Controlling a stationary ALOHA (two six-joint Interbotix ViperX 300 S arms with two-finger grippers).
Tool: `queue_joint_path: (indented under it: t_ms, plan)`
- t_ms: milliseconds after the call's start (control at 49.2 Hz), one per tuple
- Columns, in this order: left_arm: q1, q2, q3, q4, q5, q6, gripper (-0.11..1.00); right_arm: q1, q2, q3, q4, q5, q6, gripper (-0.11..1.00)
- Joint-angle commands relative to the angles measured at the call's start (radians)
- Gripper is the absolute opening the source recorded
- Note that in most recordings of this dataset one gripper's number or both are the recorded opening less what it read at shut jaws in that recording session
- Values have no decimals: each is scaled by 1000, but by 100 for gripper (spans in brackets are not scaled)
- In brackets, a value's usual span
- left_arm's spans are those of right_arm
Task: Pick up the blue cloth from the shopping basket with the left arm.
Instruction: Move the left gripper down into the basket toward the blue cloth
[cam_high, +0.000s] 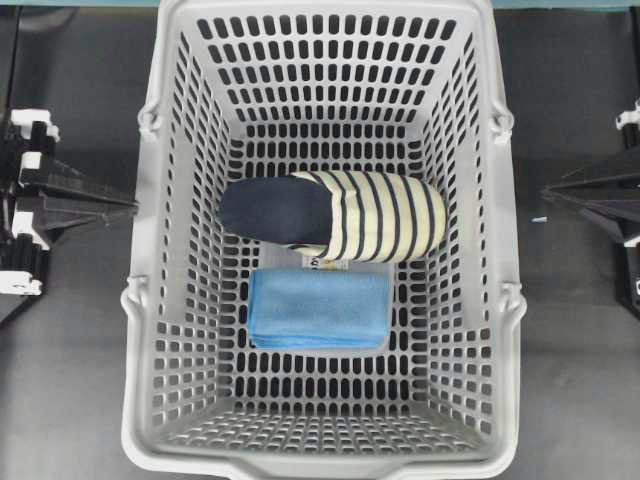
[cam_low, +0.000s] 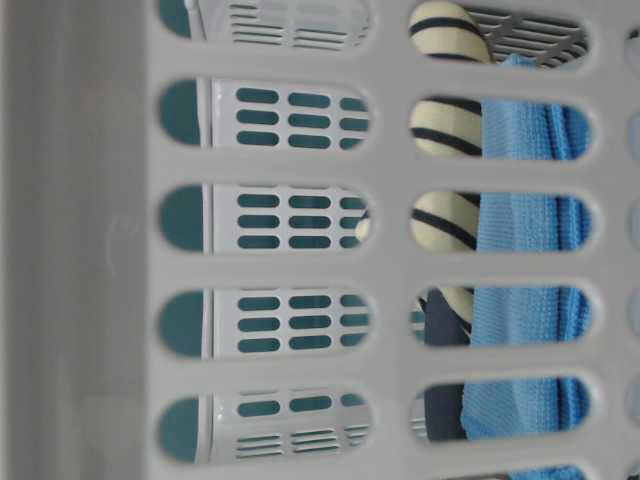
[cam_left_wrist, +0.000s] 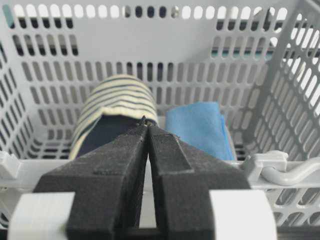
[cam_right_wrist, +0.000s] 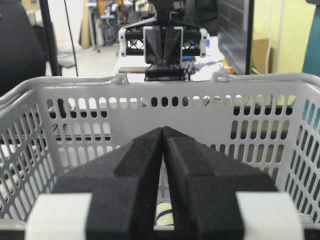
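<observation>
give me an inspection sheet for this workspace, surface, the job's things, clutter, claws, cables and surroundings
Surface: dark tabletop under and around the basket.
Job's things: grey shopping basket stands in the middle; blue cloth lies folded flat on its floor.
Clutter: striped slipper lies in the basket beside the cloth, heel end dark navy; a small label shows between the two.
Claws: left claw shut, outside the basket wall, holding nothing; right claw shut, outside the opposite wall, holding nothing.
Cables: nothing seen.
Surroundings: the right wrist view shows a room beyond the basket with a dark screen and a light floor.
</observation>
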Motion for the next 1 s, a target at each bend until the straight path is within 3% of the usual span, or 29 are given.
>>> queue_joint_path:
  t_ms: [0,81,346,427,590,651,895,976]
  plan:
    - [-12,11,-86,40,35,-29,6,0,11,-21,5,-6,8,1]
    - [-14,44,-167,40,133,-54,0,0,11,-21,12,-2,12,1]
    - [-40,264,-465,40,532,-61,0,-3,5,-31,12,101,71,4]
    - [-49,339,-532,40,614,-61,0,-3,-5,-32,12,127,75,21]
    - [-61,479,-638,41,749,-71,0,-3,-17,-35,14,155,72,70]
    - [-75,540,-686,41,793,-64,0,-6,-17,-34,12,161,72,80]
    - [-104,741,-842,41,897,-54,2,-9,-17,-32,12,169,72,75]
    - [-109,799,-884,40,923,-61,17,-9,-17,-32,12,169,72,75]
